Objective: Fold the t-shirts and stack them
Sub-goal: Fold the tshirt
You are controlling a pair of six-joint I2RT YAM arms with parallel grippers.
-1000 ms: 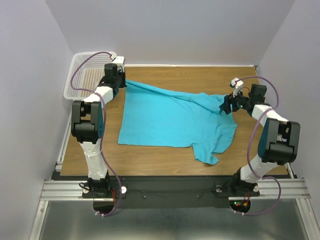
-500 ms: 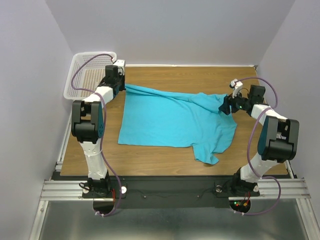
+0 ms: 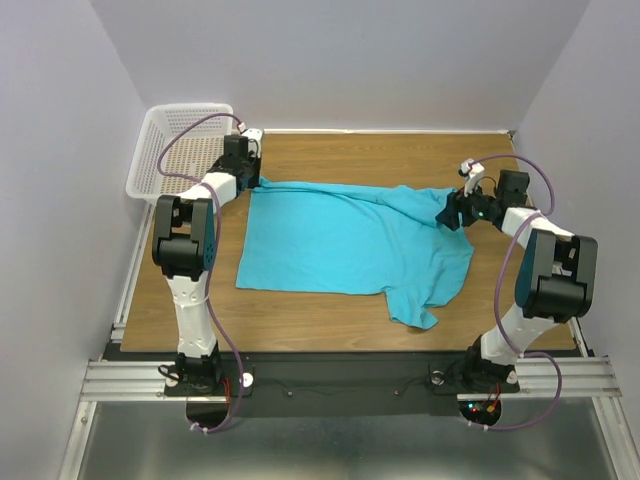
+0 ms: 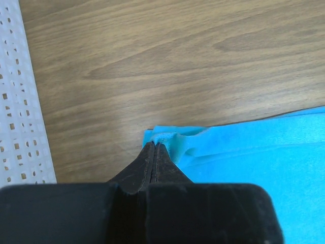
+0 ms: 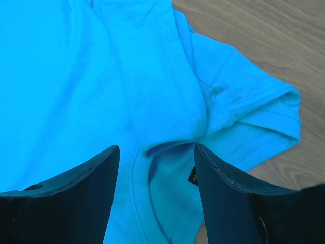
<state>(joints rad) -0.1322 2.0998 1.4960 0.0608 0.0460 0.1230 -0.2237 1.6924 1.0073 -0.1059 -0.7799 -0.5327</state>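
Note:
A turquoise t-shirt (image 3: 350, 240) lies spread across the wooden table, partly folded along its far edge. My left gripper (image 3: 247, 182) is shut on the shirt's far left corner (image 4: 172, 140), low on the table. My right gripper (image 3: 447, 214) is open over the shirt's neckline (image 5: 167, 147) at the far right, its fingers (image 5: 223, 178) on either side of a fold. A small dark label (image 5: 193, 176) shows beside the right finger. A sleeve (image 5: 264, 109) lies past the neckline.
A white mesh basket (image 3: 180, 150) stands at the far left corner, just left of my left gripper; its wall shows in the left wrist view (image 4: 20, 101). Bare wood (image 3: 400, 155) lies behind the shirt. Walls close in on both sides.
My left gripper has drawn the shirt's far left corner back down and rightward onto the table, flattening the raised fold. My right gripper has stayed near the neckline.

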